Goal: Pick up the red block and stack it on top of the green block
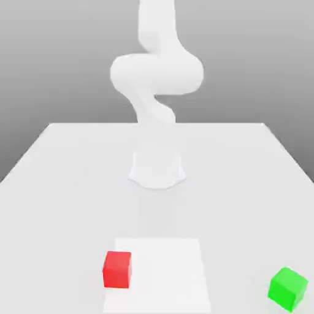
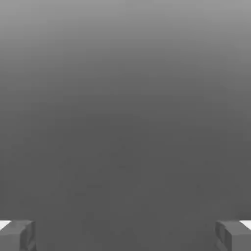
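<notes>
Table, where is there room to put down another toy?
Plenty on the table: the stretch between the red block and green block, and both sides of the arm's base. Nowhere is crowded.

Exterior cam: raised, facing the arm [image 1: 156, 80] head-on across the surface [image 1: 61, 184], tilted down. Arm base at 12 o'clock, red block [image 1: 117, 269] near 7, green block [image 1: 288, 287] near 5, both nearest the lens. Hand cam: sits close behind the pincer [image 2: 125, 235], its 2 fingertips [image 2: 17, 235] at the frame corners, facing plain grey. No shared objects between the 2 views.
</notes>
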Controlling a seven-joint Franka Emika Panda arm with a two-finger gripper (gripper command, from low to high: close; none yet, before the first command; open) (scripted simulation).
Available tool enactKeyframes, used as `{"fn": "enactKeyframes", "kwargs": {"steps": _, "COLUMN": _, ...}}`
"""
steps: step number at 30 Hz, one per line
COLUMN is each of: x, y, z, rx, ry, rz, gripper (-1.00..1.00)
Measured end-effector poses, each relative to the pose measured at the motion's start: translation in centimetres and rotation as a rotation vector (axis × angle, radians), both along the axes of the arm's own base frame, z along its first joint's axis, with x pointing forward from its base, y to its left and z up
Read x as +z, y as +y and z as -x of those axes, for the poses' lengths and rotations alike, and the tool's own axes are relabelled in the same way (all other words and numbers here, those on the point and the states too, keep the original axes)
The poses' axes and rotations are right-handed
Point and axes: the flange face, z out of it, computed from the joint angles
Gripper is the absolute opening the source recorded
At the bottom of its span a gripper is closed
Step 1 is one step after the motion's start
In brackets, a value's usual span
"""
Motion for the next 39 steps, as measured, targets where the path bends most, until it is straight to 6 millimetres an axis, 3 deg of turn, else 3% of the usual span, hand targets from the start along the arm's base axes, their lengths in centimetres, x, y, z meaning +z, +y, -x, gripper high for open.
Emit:
{"fn": "enactKeyframes", "kwargs": {"steps": 5, "x": -10.2, "y": -1.8, "z": -5.4, "rx": -0.004, "ry": 0.165, "rz": -0.009, "gripper": 0.00}}
{"fn": "enactKeyframes", "kwargs": {"steps": 11, "x": -22.8, "y": -3.7, "z": -8.3, "rx": -0.013, "ry": 0.357, "rz": -0.016, "gripper": 0.00}}
{"fn": "enactKeyframes", "kwargs": {"steps": 15, "x": -31.3, "y": -5.0, "z": -8.1, "rx": -0.022, "ry": 0.485, "rz": -0.017, "gripper": 0.00}}
{"fn": "enactKeyframes", "kwargs": {"steps": 20, "x": -41.3, "y": -6.6, "z": -5.8, "rx": -0.040, "ry": 0.645, "rz": -0.016, "gripper": 0.00}}
{"fn": "enactKeyframes", "kwargs": {"steps": 24, "x": -47.3, "y": -7.0, "z": -4.3, "rx": -0.041, "ry": 0.714, "rz": -0.011, "gripper": 0.00}}
{"fn": "enactKeyframes", "kwargs": {"steps": 27, "x": -50.8, "y": -7.0, "z": -4.1, "rx": -0.041, "ry": 0.718, "rz": -0.011, "gripper": 0.00}}
{"fn": "enactKeyframes", "kwargs": {"steps": 28, "x": -51.7, "y": -7.0, "z": -4.1, "rx": -0.041, "ry": 0.719, "rz": -0.011, "gripper": -1.00}}
{"fn": "enactKeyframes", "kwargs": {"steps": 34, "x": -52.1, "y": -7.0, "z": -4.0, "rx": -0.041, "ry": 0.720, "rz": -0.011, "gripper": -1.00}}
{"fn": "enactKeyframes", "kwargs": {"steps": 39, "x": -47.9, "y": -7.0, "z": -4.1, "rx": -0.040, "ry": 0.719, "rz": -0.011, "gripper": -1.00}}
